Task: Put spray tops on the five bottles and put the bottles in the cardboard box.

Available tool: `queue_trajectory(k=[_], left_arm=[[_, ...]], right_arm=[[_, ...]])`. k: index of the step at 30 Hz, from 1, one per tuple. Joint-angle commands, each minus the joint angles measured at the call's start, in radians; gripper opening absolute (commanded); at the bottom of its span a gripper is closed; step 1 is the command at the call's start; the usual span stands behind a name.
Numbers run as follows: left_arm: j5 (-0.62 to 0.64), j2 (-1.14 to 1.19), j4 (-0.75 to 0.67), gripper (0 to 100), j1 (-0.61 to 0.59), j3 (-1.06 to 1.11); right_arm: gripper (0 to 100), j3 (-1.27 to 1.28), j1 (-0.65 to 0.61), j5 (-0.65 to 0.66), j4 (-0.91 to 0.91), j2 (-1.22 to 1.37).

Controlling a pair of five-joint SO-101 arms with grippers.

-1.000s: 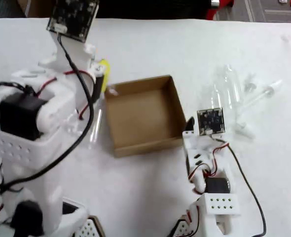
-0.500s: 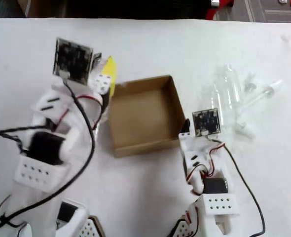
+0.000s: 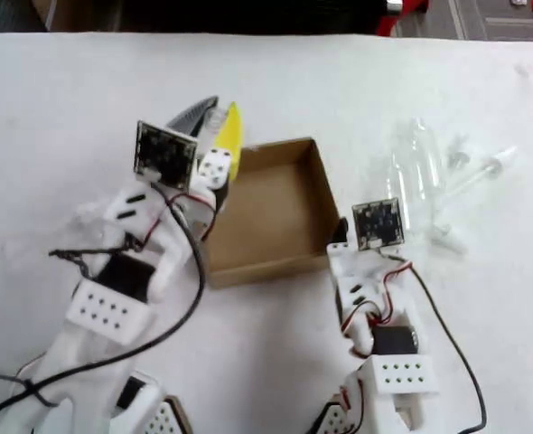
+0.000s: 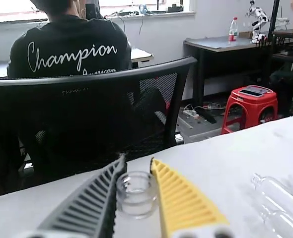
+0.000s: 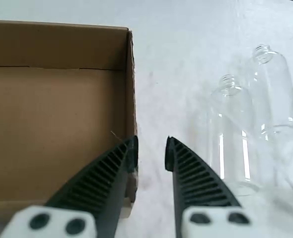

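My left gripper (image 3: 214, 120) is shut on the neck of a clear bottle (image 4: 136, 192) between its grey and yellow fingers. The bottle's mouth is open, with no spray top on it, and its body is hidden below the fingers. In the high view this gripper hangs at the far left corner of the open cardboard box (image 3: 266, 212). My right gripper (image 5: 150, 147) has black fingers slightly open with nothing between them. It sits at the box's near right corner (image 5: 129, 89). Two clear uncapped bottles (image 5: 232, 134) lie beyond it.
Clear bottles (image 3: 417, 163) and loose spray tops with thin tubes (image 3: 483, 170) lie on the white table to the right of the box. Another bottle (image 4: 280, 203) lies past the left gripper. A black mesh chair (image 4: 87, 114) stands behind the table's far edge.
The left arm has shifted slightly right, holding the bottle at the box's far left corner. The right arm has barely shifted.
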Motion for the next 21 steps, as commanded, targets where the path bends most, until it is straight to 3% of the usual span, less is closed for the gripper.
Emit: queue_trajectory(k=[1, 4, 10, 18, 21], left_arm=[[0.009, 0.113, -0.127, 2, 0.001, -0.021], [-0.018, 0.223, -0.16, 2, 0.022, -0.066], [-0.296, 0.329, -0.16, 3, 0.064, -0.103], [-0.305, 0.334, -0.169, 2, 0.048, -0.109], [-0.213, 0.338, -0.198, 2, 0.05, -0.101]], right_arm=[[8.2, -0.008, -0.005, 0.011, -0.021, -0.001], [8.2, -0.008, -0.005, 0.011, -0.021, -0.001], [8.3, -0.008, -0.005, 0.011, -0.024, -0.001], [8.3, -0.006, -0.002, 0.012, -0.054, 0.007], [8.3, -0.006, 0.002, 0.012, -0.056, 0.007]])
